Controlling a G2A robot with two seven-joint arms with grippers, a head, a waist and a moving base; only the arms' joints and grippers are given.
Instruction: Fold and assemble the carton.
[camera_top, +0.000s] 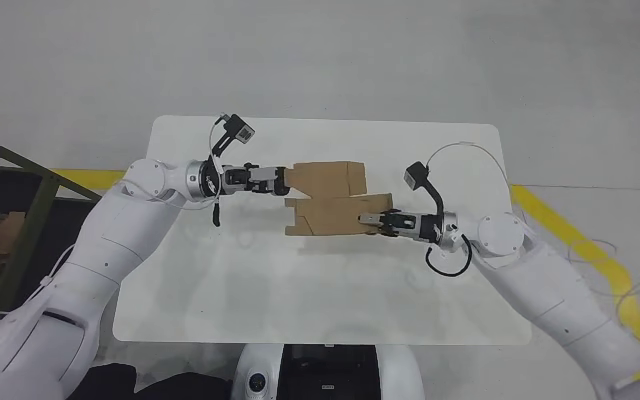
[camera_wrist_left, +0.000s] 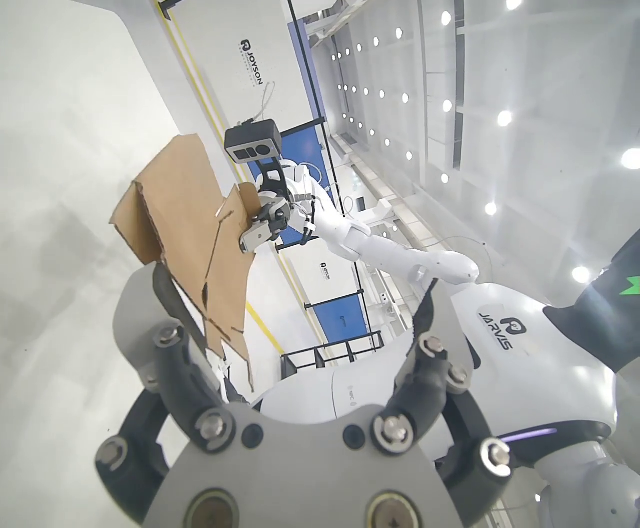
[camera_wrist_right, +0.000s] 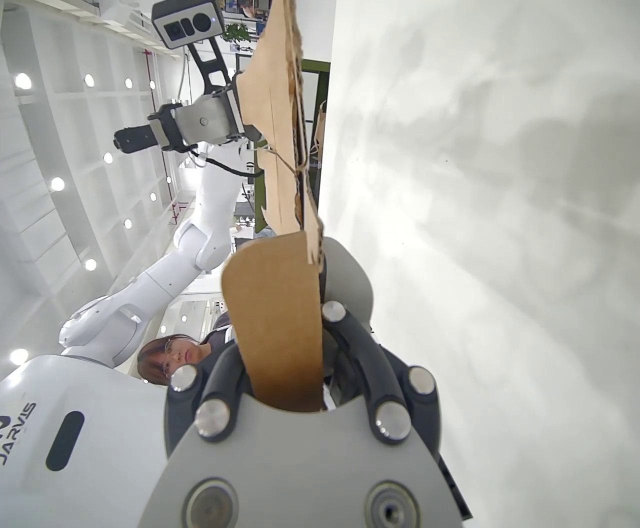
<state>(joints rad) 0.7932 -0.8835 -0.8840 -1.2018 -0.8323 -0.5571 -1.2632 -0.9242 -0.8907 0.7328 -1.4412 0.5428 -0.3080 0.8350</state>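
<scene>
R gripper (camera_top: 385, 222) is pinched tight on a rounded flap at one end of the carton (camera_top: 325, 195). In the right wrist view the flap runs down btwn its fingers into the palm. L gripper (camera_wrist_left: 295, 300) is at the opposite end w/ fingers (camera_wrist_left: 167, 300) spread wide. The cardboard edge lies against one finger and the other stands well clear, so it's bracing, not clamping. Carton sits btwn the two arms over the middle of the worktop (camera_top: 200, 290). It looks raised off the surface, but can't say for sure from above.

Progress, my read: early. The blank is brown, unsealed and mostly flat. Left wrist view shows one panel creased up along a score line, making a shallow V at the far corner, i.e. sleeve partly opened but not squared. No closed box shape anywhere: walls not upright, end flaps sticking out loose, tabs not engaged. Can't tell if anything is folded on the underside, as it's hidden.

Left to do, approx:
- open the sleeve to a rectangle
- fold in the end flaps on one side and tuck the tab
- same at the other end

L gripper prob. needs a real hold first, since only one arm has the carton secured atm.
</scene>
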